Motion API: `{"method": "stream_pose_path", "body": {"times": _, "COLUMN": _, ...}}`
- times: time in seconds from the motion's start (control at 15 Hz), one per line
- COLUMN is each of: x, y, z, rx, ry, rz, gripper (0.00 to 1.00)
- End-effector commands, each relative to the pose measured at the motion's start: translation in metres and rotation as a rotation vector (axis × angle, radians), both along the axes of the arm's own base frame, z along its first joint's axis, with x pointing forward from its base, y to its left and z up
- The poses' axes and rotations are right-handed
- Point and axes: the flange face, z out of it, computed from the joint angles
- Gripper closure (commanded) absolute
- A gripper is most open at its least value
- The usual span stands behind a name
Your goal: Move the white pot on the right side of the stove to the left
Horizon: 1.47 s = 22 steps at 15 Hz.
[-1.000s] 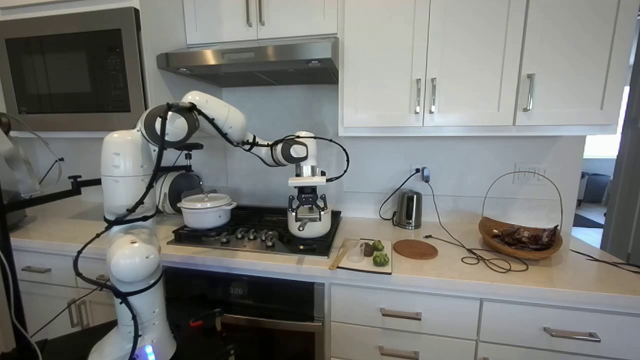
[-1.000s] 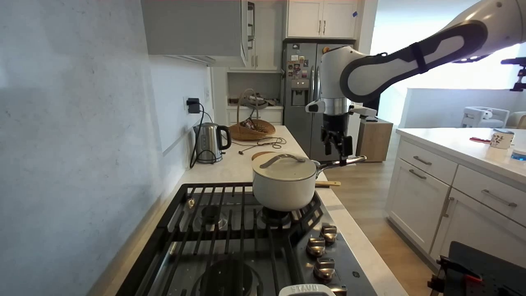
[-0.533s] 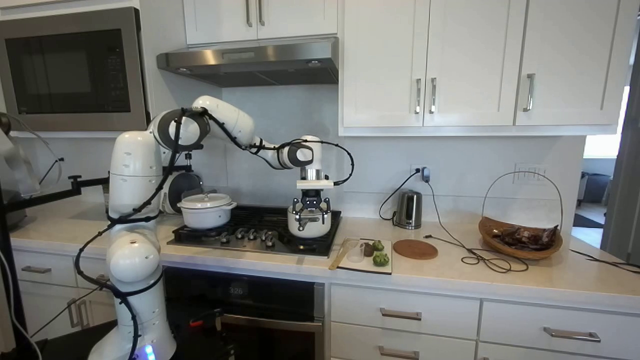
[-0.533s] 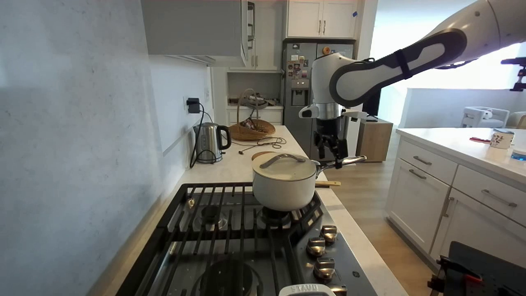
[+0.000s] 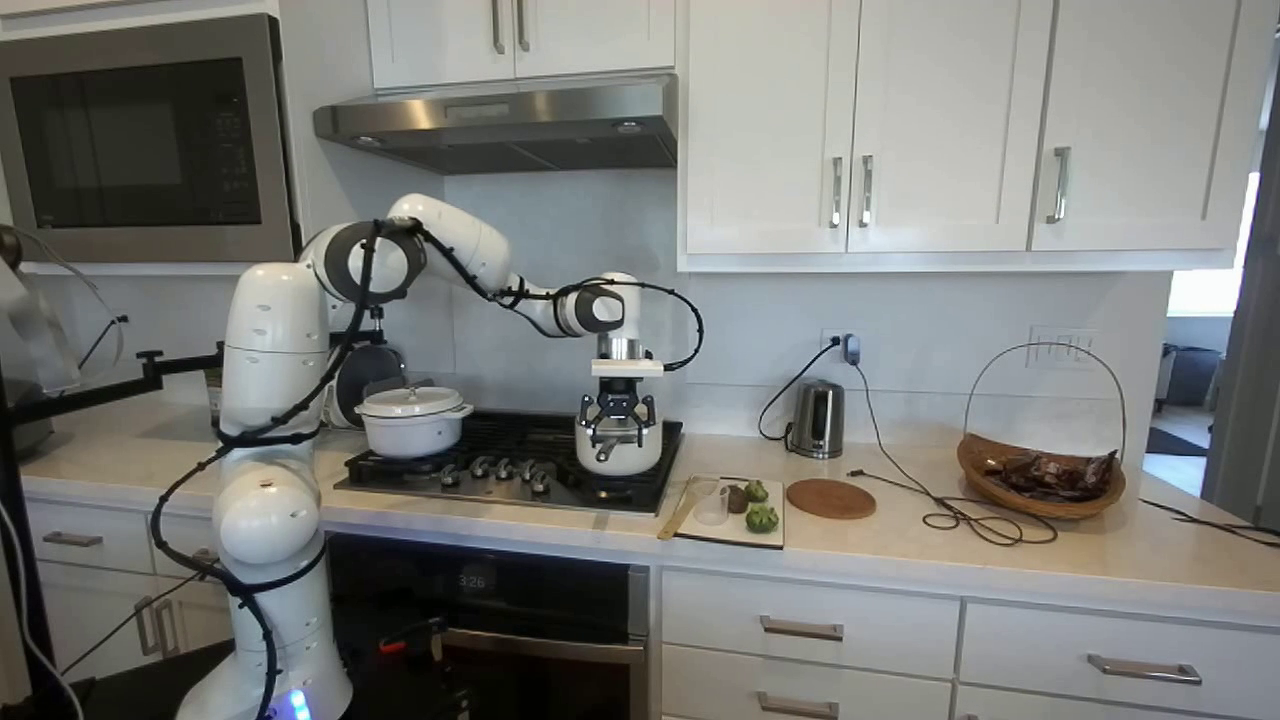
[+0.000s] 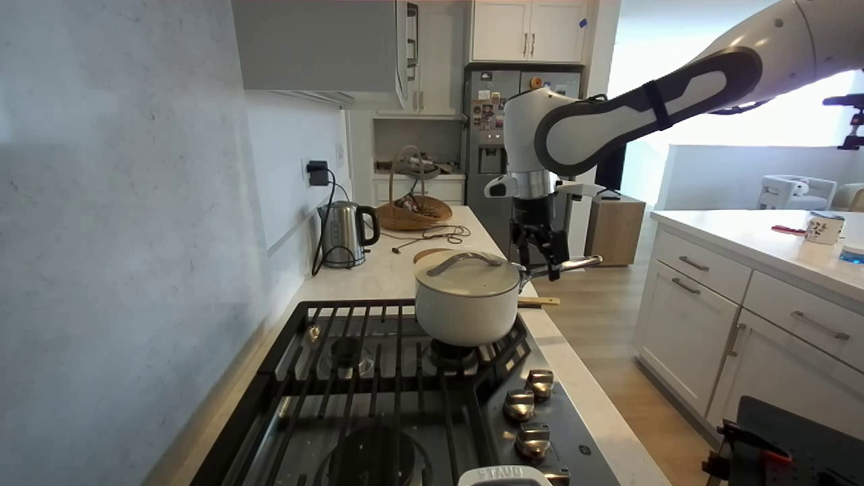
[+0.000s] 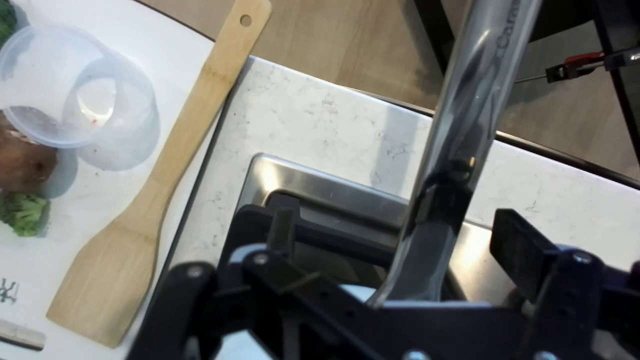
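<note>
Pincer (image 7: 395,225) is at the long metal handle (image 7: 450,170) of the white pot (image 6: 466,317), fingers (image 7: 520,245) spread wide; in the wrist view the handle runs between them with a gap on either side. Can't tell how far down beside the handle the fingertips reach. White pot stands upright over the front burner (image 6: 451,354) on the right side of the stove (image 6: 503,432), pale lid (image 6: 472,280) on, handle sticking out past the stove's front edge. Second pot (image 5: 412,435), also white and lidded, sits on the left side of the stove in an exterior view. Right of the stove, on the desk (image 5: 900,540): white board (image 7: 85,210) with a wooden spatula (image 7: 162,182) along the edge nearest the stove, its grip end overhanging, plus clear cup (image 7: 50,85), brown lump (image 7: 25,157) and green broccoli (image 5: 762,518). Round brown mat (image 5: 831,498) lies flat just beside the board. Steel kettle (image 5: 818,420) stands upright near the wall (image 5: 770,310), tall-handled wicker basket (image 6: 413,219) with dark contents (image 5: 1055,470) farther along; both show in both exterior views. Range hood (image 5: 500,115) hangs above the stove, microwave (image 5: 140,140) up left.
</note>
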Motion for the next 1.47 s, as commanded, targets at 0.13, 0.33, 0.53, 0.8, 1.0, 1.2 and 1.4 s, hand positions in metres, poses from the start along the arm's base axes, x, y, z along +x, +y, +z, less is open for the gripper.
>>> {"method": "stream_pose_path", "body": {"times": 0.13, "x": 0.004, "y": 0.013, "z": 0.0, "rx": 0.016, "ry": 0.041, "rz": 0.055, "gripper": 0.0}}
{"method": "stream_pose_path", "body": {"times": 0.33, "x": 0.005, "y": 0.018, "z": -0.006, "rx": 0.017, "ry": 0.055, "rz": 0.062, "gripper": 0.0}}
{"method": "stream_pose_path", "body": {"times": 0.53, "x": 0.007, "y": 0.022, "z": -0.011, "rx": 0.019, "ry": 0.062, "rz": 0.067, "gripper": 0.0}}
{"method": "stream_pose_path", "body": {"times": 0.8, "x": 0.011, "y": 0.028, "z": -0.013, "rx": 0.021, "ry": 0.06, "rz": 0.073, "gripper": 0.17}}
{"method": "stream_pose_path", "body": {"times": 1.0, "x": 0.015, "y": 0.032, "z": -0.012, "rx": 0.022, "ry": 0.054, "rz": 0.076, "gripper": 0.19}}
{"method": "stream_pose_path", "body": {"times": 1.2, "x": 0.018, "y": 0.033, "z": -0.009, "rx": 0.023, "ry": 0.043, "rz": 0.074, "gripper": 0.3}}
{"method": "stream_pose_path", "body": {"times": 1.4, "x": 0.02, "y": 0.031, "z": -0.004, "rx": 0.024, "ry": 0.032, "rz": 0.071, "gripper": 0.26}}
